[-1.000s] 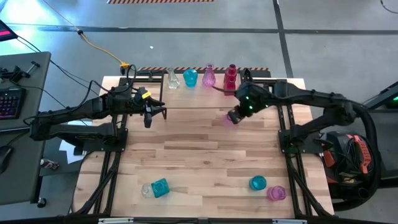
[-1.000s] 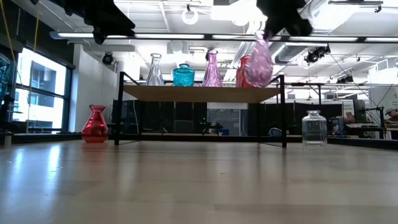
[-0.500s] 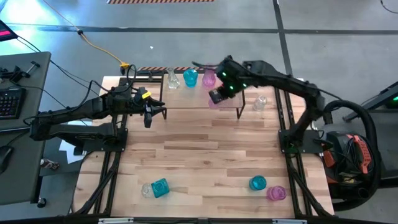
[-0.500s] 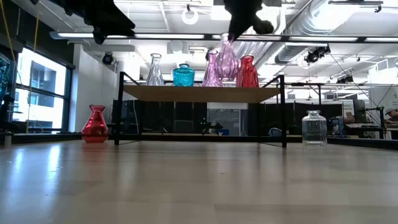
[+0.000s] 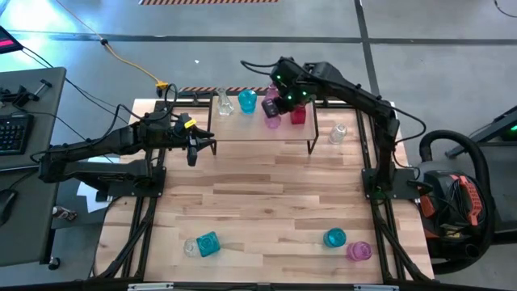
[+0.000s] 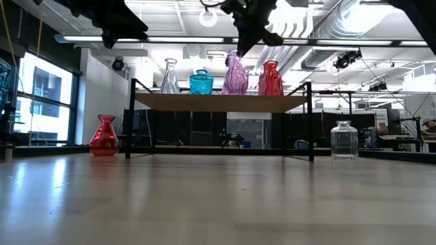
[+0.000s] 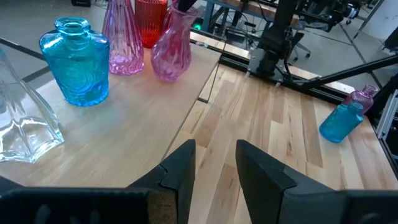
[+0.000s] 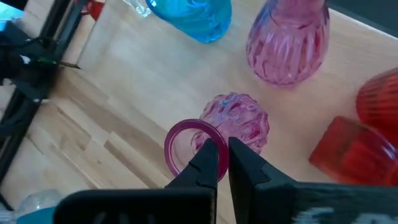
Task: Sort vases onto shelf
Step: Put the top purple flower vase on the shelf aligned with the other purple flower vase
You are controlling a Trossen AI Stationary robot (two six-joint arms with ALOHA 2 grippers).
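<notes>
Right hand (image 8: 222, 163) gripping pink vase (image 8: 233, 127), above shelf (image 5: 242, 128)

We look straight down over the wooden bench (image 5: 266, 202) and level across it; both views share the low wood-topped shelf (image 6: 221, 102).

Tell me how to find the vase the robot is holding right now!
Look at the little shelf at the far end of the table, where a row of vases stands. The right gripper pinches the rim of a pink swirly vase just in front of a taller ribbed pink vase. It's the only tilted one, and the only one held.
</notes>
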